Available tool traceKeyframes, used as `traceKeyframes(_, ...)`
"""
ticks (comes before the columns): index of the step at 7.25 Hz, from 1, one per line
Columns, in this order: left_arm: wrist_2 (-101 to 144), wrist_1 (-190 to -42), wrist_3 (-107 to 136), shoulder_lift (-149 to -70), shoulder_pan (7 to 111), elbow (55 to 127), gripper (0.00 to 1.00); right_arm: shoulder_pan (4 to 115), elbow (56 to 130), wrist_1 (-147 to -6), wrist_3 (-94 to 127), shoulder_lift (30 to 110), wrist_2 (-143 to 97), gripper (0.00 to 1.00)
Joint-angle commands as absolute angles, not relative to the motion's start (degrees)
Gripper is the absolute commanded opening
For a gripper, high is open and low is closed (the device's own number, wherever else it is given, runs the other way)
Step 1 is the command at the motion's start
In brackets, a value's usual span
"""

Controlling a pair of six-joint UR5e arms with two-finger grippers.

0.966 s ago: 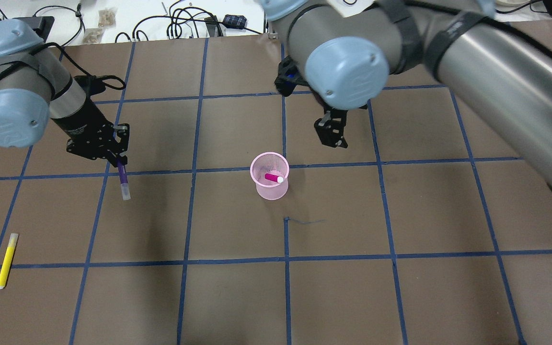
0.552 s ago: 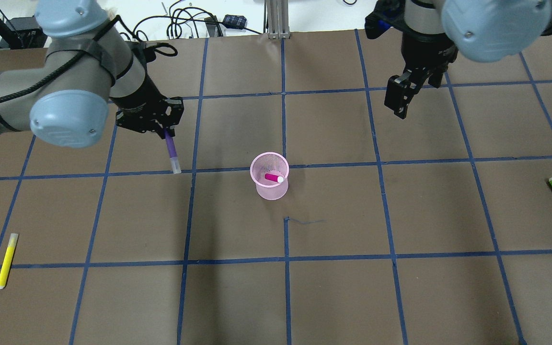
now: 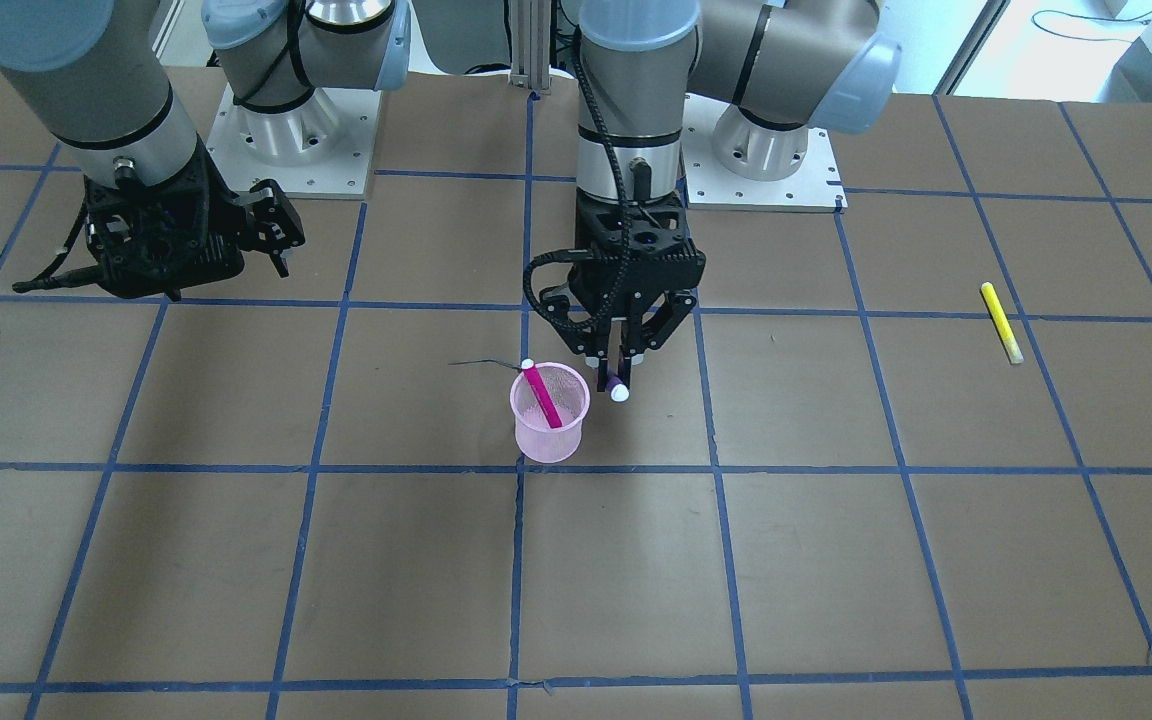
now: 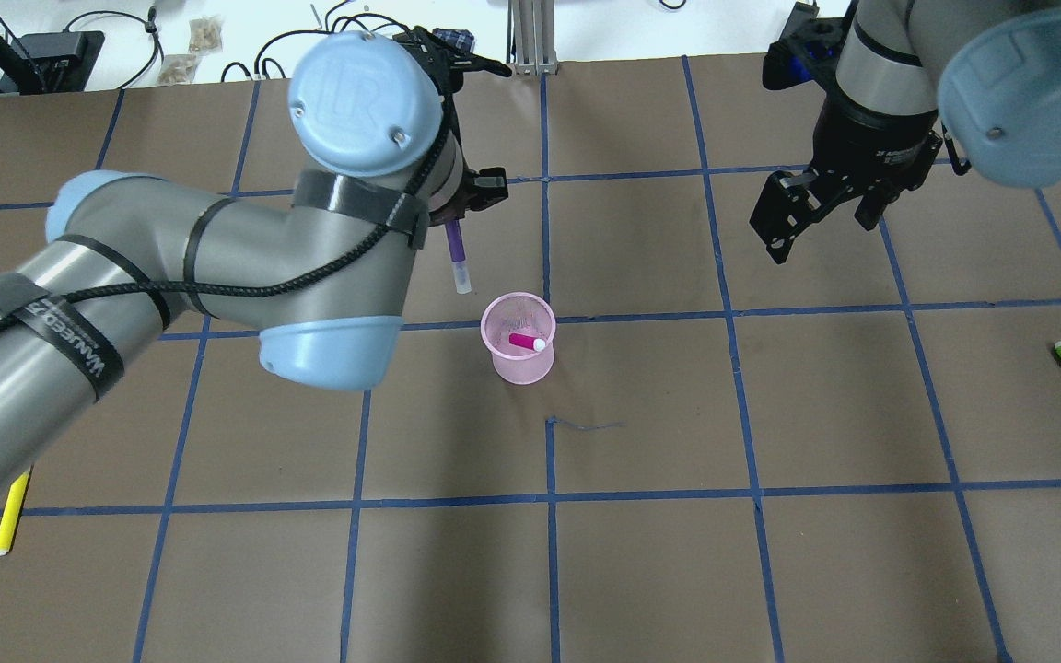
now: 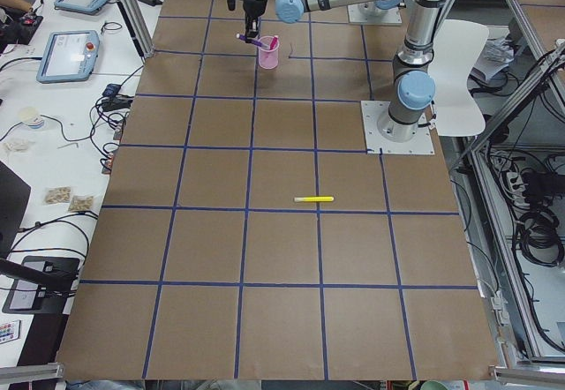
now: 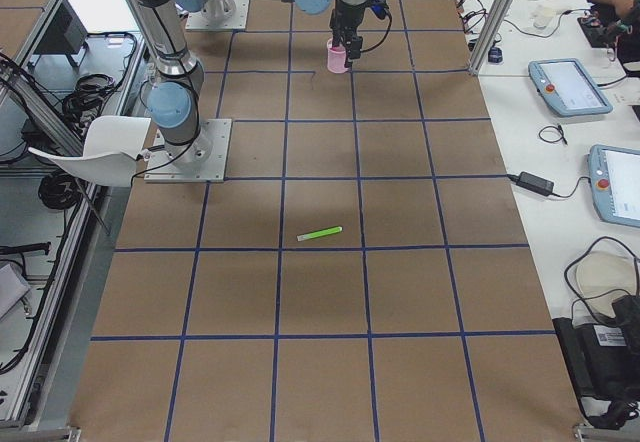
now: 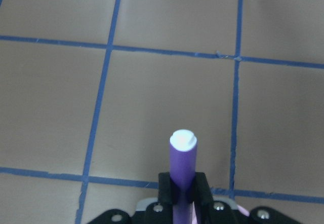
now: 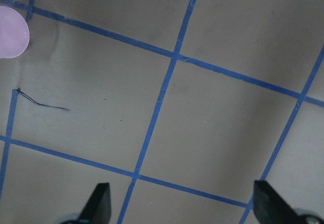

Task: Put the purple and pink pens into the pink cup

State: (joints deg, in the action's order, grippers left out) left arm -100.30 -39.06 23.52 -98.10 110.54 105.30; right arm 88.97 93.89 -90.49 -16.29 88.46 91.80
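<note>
Left pincer (image 3: 619, 365) clamped on purple pen (image 4: 456, 249), nearly level for drop; pink cup (image 3: 549, 432) just beside, below. Right pincer (image 8: 182, 211) apart, empty.

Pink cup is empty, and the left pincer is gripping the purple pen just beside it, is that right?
Not quite. The pink cup is not empty: the pink pen leans inside it, its white end above the rim, as the exterior front-facing view shows. The rest holds: the left pincer is gripping the purple pen just beside the cup.
</note>
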Motion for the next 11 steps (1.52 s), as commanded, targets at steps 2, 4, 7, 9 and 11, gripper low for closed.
traceKeyframes(2, -101.3, -14.6, 24.6, -98.6, 112.7, 116.7, 0.0, 88.3, 94.1, -91.4, -9.0, 91.2, 92.1, 1.0)
traceKeyframes(4, -101.5, -14.5, 24.3, -100.4, 112.8, 117.3, 0.0, 88.5, 92.6, -91.2, -4.3, 92.5, 92.2, 1.0)
traceKeyframes(7, -101.5, -14.6, 24.6, -102.1, 112.9, 117.5, 0.0, 88.7, 92.9, -91.1, -3.8, 92.6, 91.3, 1.0)
traceKeyframes(9, -101.5, -14.6, 24.2, -102.2, 113.0, 119.3, 0.0, 88.9, 93.1, -91.1, -3.5, 92.6, 91.3, 1.0)
traceKeyframes(11, -101.3, -14.6, 24.4, -103.3, 113.0, 119.2, 0.0, 88.9, 93.2, -91.1, -3.3, 92.6, 91.3, 1.0)
